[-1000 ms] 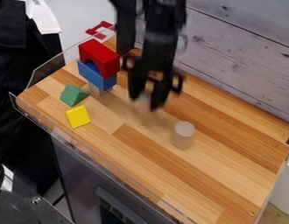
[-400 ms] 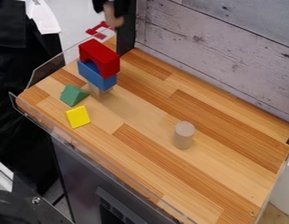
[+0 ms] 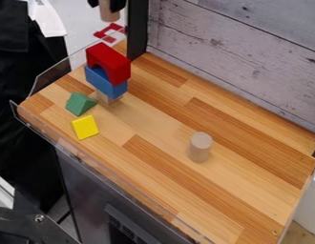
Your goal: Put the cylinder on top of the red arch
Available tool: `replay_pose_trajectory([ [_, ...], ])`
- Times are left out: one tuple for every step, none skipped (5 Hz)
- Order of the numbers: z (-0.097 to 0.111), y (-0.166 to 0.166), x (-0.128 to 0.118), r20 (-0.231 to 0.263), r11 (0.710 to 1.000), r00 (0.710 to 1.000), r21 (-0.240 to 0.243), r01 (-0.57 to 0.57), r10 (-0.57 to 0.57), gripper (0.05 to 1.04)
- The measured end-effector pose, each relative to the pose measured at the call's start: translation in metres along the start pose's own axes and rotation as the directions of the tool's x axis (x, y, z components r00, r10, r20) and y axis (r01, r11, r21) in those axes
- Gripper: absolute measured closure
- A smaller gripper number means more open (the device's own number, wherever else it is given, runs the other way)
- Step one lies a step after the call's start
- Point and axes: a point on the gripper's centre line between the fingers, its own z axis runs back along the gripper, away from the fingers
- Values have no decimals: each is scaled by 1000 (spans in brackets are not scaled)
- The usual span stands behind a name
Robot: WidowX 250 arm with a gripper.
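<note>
The black gripper (image 3: 106, 5) was up at the top edge, its jaws closed around a tan wooden cylinder (image 3: 110, 15). The red arch block (image 3: 112, 61) sat on a blue block (image 3: 104, 83). Another tan cylinder (image 3: 199, 148) stood well apart from them. A green triangle block (image 3: 79, 103) and yellow block (image 3: 85, 127) lay near the table's (image 3: 243, 190) side edge.

Gripper (image 3: 108, 6) at top edge, jaws apparently clamped
</note>
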Motion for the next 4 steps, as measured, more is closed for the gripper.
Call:
replay_pose_trajectory([
  [3, -3, -15, -13, 999, 999, 5, 33, -33, 561],
  [4, -4, -28, -42, 998, 997, 15, 60, -59, 561],
  [9, -8, -37, -36, 997, 996, 19, 80, -79, 561],
  [4, -12, -44, -47, 995, 994, 24, 97, -95, 561],
])
